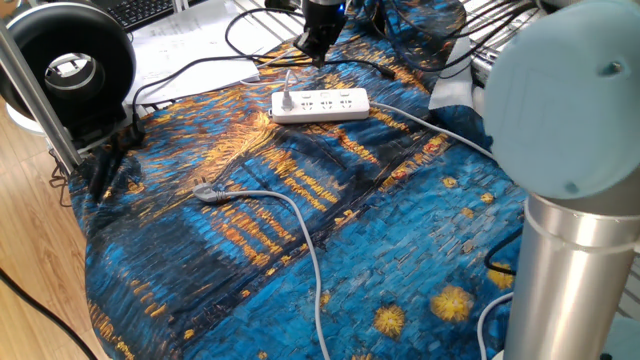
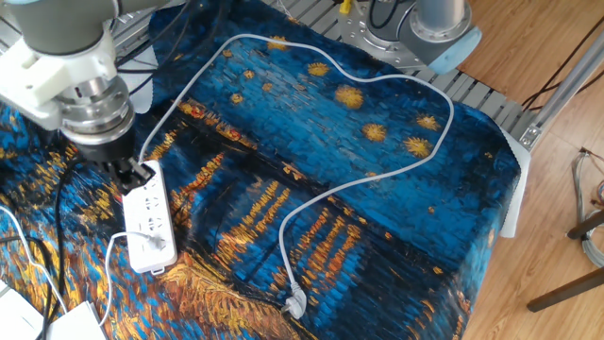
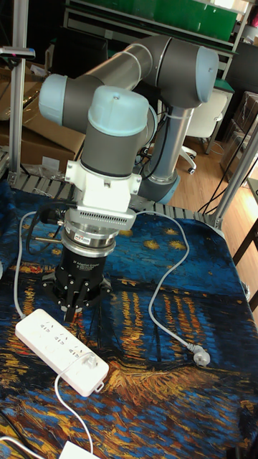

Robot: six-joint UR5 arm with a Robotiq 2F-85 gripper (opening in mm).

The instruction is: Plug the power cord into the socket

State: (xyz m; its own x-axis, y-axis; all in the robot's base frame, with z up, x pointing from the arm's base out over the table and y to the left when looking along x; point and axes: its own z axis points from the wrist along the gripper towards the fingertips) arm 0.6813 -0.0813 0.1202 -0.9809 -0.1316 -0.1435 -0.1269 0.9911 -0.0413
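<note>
place: robotics lab
evidence: aluminium frame posts [image 3: 240, 172] standing around table; cardboard boxes [image 3: 36, 140] and shelving sitting behind; keyboard [image 1: 145, 10] lying at bench edge; office chair [image 3: 192, 129] sitting in back

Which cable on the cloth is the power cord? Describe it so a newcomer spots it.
Start at the white power strip on the blue painted cloth, below the gripper. The power cord is the thin white lead whose small plug sits in the strip's end outlet. The grey cable is thicker, its plug lying loose.
</note>
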